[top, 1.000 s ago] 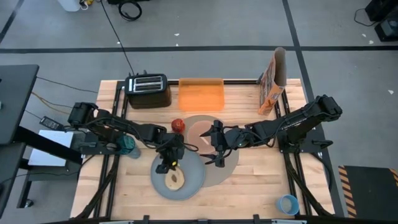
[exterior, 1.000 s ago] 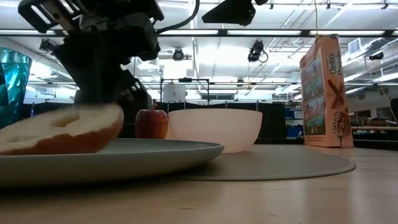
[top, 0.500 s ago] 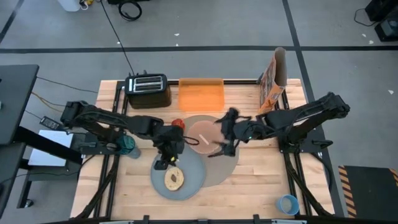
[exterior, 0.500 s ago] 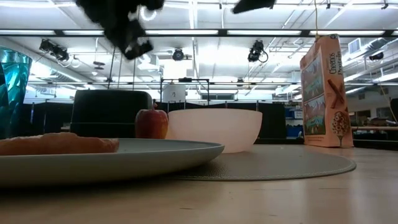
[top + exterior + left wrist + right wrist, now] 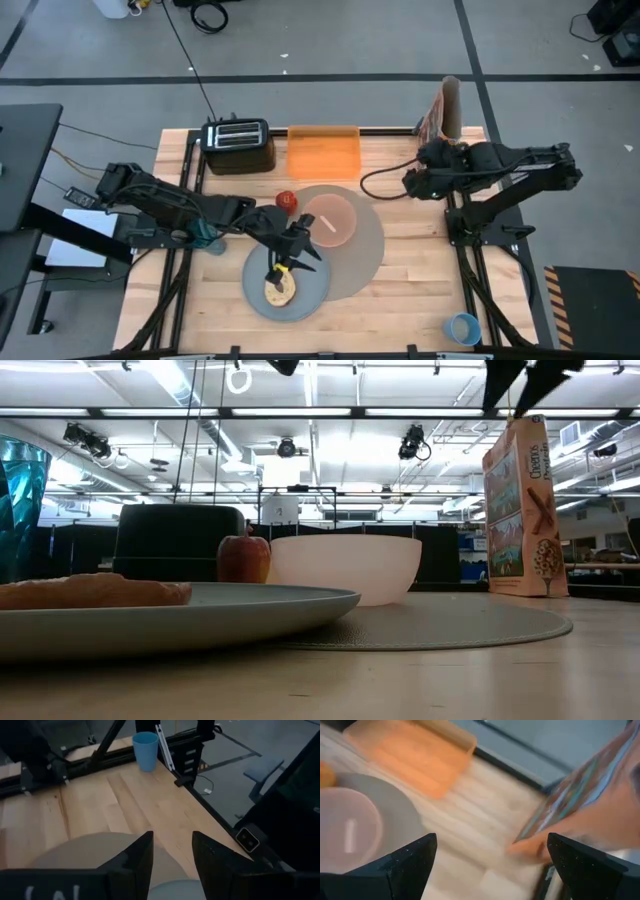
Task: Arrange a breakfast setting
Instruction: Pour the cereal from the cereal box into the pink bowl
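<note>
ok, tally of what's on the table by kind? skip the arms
Dishes: 3 – plate, bowl, blue cup
Food: 3 – bagel, apple, cereal box
Mat: 1
Toaster: 1
Orange tray: 1
Teal glass: 1
Total: 10

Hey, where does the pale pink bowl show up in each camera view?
High view: the pale pink bowl sits mid-table on the large round taupe mat.
Low view: centre, on the mat, just right of the red apple.
Left wrist view: not in it.
Right wrist view: at the left edge, on the mat.
Shared landmark: the taupe mat.
</note>
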